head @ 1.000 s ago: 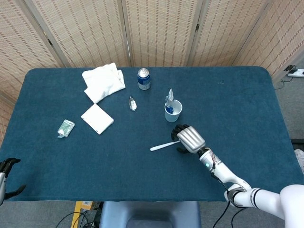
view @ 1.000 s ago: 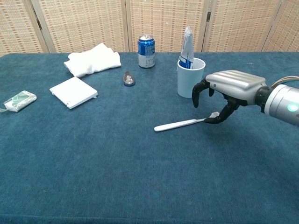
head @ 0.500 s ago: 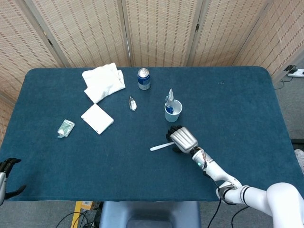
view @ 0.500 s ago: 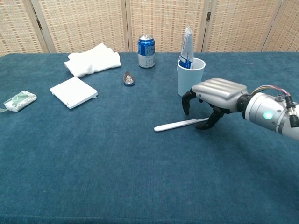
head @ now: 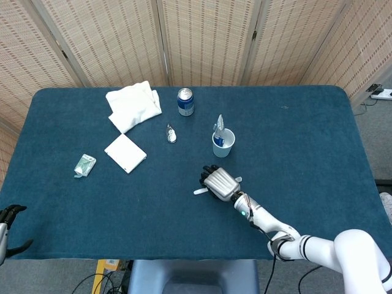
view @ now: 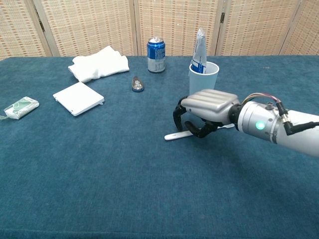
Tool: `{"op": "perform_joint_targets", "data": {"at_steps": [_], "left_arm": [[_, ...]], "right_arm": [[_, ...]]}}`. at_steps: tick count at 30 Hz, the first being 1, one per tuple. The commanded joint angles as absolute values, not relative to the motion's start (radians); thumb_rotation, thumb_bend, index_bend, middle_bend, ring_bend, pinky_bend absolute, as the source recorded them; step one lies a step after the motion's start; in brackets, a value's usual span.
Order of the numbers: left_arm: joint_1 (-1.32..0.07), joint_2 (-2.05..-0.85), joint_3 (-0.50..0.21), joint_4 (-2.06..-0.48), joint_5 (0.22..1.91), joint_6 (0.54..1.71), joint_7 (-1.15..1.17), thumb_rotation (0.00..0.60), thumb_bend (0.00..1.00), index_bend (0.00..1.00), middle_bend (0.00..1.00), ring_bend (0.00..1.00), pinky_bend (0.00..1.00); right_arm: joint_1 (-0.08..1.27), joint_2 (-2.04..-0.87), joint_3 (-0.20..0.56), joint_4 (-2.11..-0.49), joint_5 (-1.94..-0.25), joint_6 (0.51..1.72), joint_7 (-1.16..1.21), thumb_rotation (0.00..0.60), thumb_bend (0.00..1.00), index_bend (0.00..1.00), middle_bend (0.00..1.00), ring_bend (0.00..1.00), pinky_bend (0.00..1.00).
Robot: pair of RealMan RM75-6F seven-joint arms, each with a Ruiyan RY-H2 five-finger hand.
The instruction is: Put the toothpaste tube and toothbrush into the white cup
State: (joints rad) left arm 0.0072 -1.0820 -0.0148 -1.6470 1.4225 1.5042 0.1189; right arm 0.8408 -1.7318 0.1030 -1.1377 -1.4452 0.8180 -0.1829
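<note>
Your right hand (view: 204, 112) arches over the middle of the toothbrush (view: 175, 135) on the table, fingers curled around it but not visibly gripping, while the tube (view: 199, 52) already stands in the cup (view: 203, 82), so only the toothbrush remains.

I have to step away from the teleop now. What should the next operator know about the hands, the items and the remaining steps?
Right hand: over the toothbrush, fingers curled around its middle; whether it grips is unclear.
Left hand: at the near-left table edge, idle and holding nothing.
Toothpaste tube: standing in the white cup. Done.
Toothbrush: flat on the table, in front of the cup.
Left: secure the grip, lift, drop it into the cup.
</note>
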Motion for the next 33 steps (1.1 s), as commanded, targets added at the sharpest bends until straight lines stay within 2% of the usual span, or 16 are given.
{"op": "perform_joint_targets", "data": {"at_steps": [1,12,25,33], "left_arm": [[0.01,-1.083,-0.013,-1.643,1.42,1.503,0.115,0.6,0.19,0.26,0.25,0.27,0.28],[0.019,-1.087,-0.012,-1.625,1.417,1.508,0.097,0.6,0.19,0.26,0.25,0.27,0.28],[0.014,-1.097,-0.011,-1.626,1.43,1.503,0.098,0.6,0.19,0.26,0.25,0.27,0.28],[0.01,-1.098,-0.013,-1.634,1.438,1.503,0.105,0.6,0.19,0.26,0.25,0.27,0.28]], "right_arm": [[0.849,-1.748,0.11,-1.131,-1.434,0.814,-0.194,0.6,0.66,0.46,0.32,0.14,0.24],[0.851,-1.737,0.079,-1.147,-1.468,0.835,-0.209,0.6,0.66,0.46,0.32,0.14,0.22],[0.783,-1.557,-0.059,-1.302,-1.58,0.9,-0.287,0.6,0.66,0.46,0.32,0.14,0.2],[0.736,-1.474,-0.094,-1.325,-1.607,0.953,-0.287,0.6,0.66,0.46,0.32,0.14,0.2]]}}
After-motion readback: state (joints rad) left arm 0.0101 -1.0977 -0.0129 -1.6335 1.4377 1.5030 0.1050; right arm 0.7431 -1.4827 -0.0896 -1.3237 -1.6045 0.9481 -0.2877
